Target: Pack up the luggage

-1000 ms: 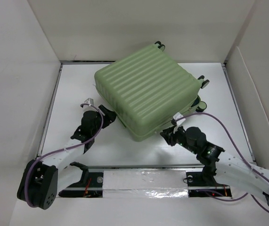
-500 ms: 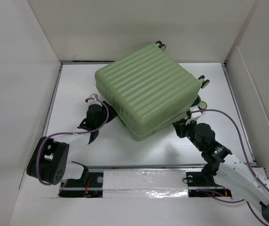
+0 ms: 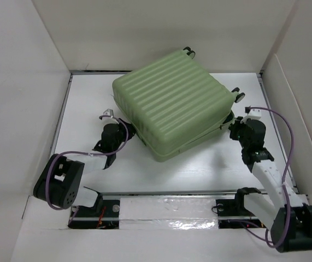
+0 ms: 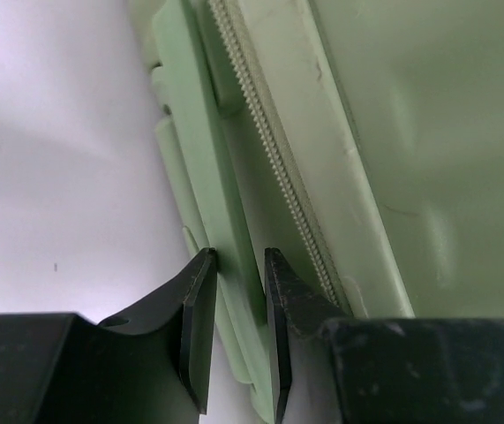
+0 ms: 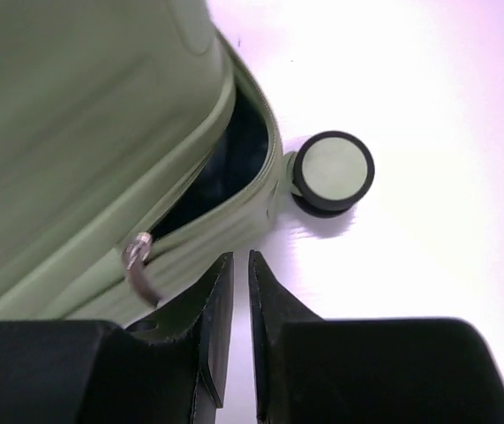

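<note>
Where the luggage (image 3: pixel 172 103) lay: flat on the tabletop (image 3: pixel 90 98), toward the back and middle, ribbed shell up, wheels at its far and right corners.
Lid: down over the lower half, so the case looked closed from above.
Contents: hidden; none of the views showed whether anything was inside, and no loose item waiting to be packed was in sight.
Seam (image 5: pixel 234 150): not sealed at the right near corner; it gaped beside a wheel (image 5: pixel 331 170), with only darkness showing through.
Pull (image 5: pixel 139 265): a small metal tab hanging on the seam, just left of the right fingers and not between them.
Left fingers (image 4: pixel 197 327): at the left near side of the case, drawn in to a narrow gap around a flat green strip (image 4: pixel 203 159) that ran beside the zip teeth (image 4: pixel 274 159); the strip filled the gap, so they appeared to be pinching it.
Right fingers (image 5: pixel 212 327): low at the gaping corner, almost together with a thin slit between them, holding nothing.
Done, as a judgement: any loading and the folding down of the lid.
Left, as a judgement: catching the pull and running the zip round until the seam closed; the right fingers had yet to take hold of it.
</note>
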### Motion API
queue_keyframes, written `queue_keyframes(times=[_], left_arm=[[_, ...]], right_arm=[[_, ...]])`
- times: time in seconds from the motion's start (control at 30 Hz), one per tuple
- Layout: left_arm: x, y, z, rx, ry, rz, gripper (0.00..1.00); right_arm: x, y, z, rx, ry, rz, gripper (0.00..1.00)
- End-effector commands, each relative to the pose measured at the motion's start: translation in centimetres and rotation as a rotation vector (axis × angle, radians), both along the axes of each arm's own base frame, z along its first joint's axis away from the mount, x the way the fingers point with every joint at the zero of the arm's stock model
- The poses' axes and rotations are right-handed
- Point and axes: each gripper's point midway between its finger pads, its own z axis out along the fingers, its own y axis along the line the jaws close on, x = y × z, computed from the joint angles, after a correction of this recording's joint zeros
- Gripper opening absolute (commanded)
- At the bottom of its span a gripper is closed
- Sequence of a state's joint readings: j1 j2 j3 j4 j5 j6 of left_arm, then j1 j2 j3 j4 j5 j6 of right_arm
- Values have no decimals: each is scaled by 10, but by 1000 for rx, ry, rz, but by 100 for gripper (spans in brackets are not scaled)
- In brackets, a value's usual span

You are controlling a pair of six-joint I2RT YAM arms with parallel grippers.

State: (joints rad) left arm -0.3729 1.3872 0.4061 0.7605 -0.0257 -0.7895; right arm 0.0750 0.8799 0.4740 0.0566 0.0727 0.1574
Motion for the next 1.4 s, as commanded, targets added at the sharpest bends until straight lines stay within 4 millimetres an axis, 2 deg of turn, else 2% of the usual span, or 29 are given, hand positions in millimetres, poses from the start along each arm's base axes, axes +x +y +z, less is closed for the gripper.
queue_keyframes(times=[0.0, 0.07, 0.1, 0.17, 0.23, 0.3, 0.37, 0.4, 0.43, 0.6, 0.67, 0.7, 0.73, 0.77, 0.8, 0.83, 0.87, 0.93, 0.97, 1.0, 1.03, 1.1, 1.13, 1.2, 1.23, 1.27, 1.3, 1.33, 1.37], left_arm=[[-44, -17, -23, 25, 40, -167, 0], [-59, -17, -30, 16, 57, -186, 0], [-62, -16, -31, 12, 52, -188, 0], [-73, -20, -33, 8, 54, -213, 0], [-83, -22, -38, 6, 69, -233, 0], [-95, -31, -33, -2, 62, -264, 0], [-103, -36, -28, -2, 43, -265, 0], [-114, -43, -31, 4, 66, -289, 0], [-117, -43, -31, 4, 66, -288, 0], [-118, -35, -9, -11, 21, -237, 0], [-111, -31, 7, 10, -10, -206, 0], [-112, -28, 4, 38, 10, -198, 0], [-107, -28, 15, 49, -2, -191, 3], [-104, -23, 18, 73, -10, -171, 20], [-103, -19, 17, 93, 5, -160, 29], [-101, -16, 23, 99, -3, -151, 38], [-102, -16, 23, 101, 2, -154, 39], [-106, -14, 19, 110, 22, -161, 40], [-109, -15, 20, 102, 22, -168, 39], [-112, -13, 16, 105, 39, -172, 35], [-116, -13, 12, 103, 50, -181, 30], [-121, -14, 12, 95, 52, -201, 16], [-124, -13, 10, 102, 61, -204, 11], [-126, -14, 16, 91, 48, -219, 4], [-125, -17, 24, 83, 30, -229, 3], [-125, -20, 29, 74, 20, -244, 3], [-125, -22, 35, 72, 12, -251, 3], [-121, -24, 47, 68, -13, -254, 3], [-118, -25, 53, 69, -27, -253, 4]], right_arm=[[34, 11, 41, 14, -120, 98, 18], [48, 25, 53, 26, -142, 179, 18], [56, 29, 43, 32, -116, 200, 18], [67, 45, 52, 34, -154, 250, 18], [76, 61, 43, 46, -141, 304, 18], [87, 71, 50, 45, -160, 346, 18], [97, 84, 39, 45, -131, 389, 18], [105, 86, 47, 45, -142, 399, 18], [110, 90, 38, 49, -114, 420, 18], [108, 89, 48, 50, -121, 409, 18], [99, 81, 45, 45, -94, 372, 24], [91, 82, 56, 41, -115, 366, 30], [85, 78, 58, 42, -112, 348, 43], [75, 71, 47, 39, -83, 309, 49], [65, 67, 61, 39, -120, 296, 53], [55, 62, 52, 36, -103, 270, 56], [46, 59, 48, 34, -89, 259, 57], [26, 55, 62, 32, -140, 257, 56], [16, 57, 60, 32, -134, 273, 52], [5, 59, 49, 36, -121, 297, 44], [-7, 64, 61, 43, -179, 332, 26], [-30, 96, 58, 77, -214, 500, 6], [-42, 104, 41, 88, -189, 546, 0], [-65, 129, 41, 116, -227, 677, 0], [-75, 137, 25, 132, -207, 720, 0], [-86, 146, 25, 155, -224, 775, 1], [-94, 157, 29, 168, -264, 827, 8], [-102, 162, 15, 177, -249, 855, 13], [-105, 165, 13, 183, -261, 867, 18]])
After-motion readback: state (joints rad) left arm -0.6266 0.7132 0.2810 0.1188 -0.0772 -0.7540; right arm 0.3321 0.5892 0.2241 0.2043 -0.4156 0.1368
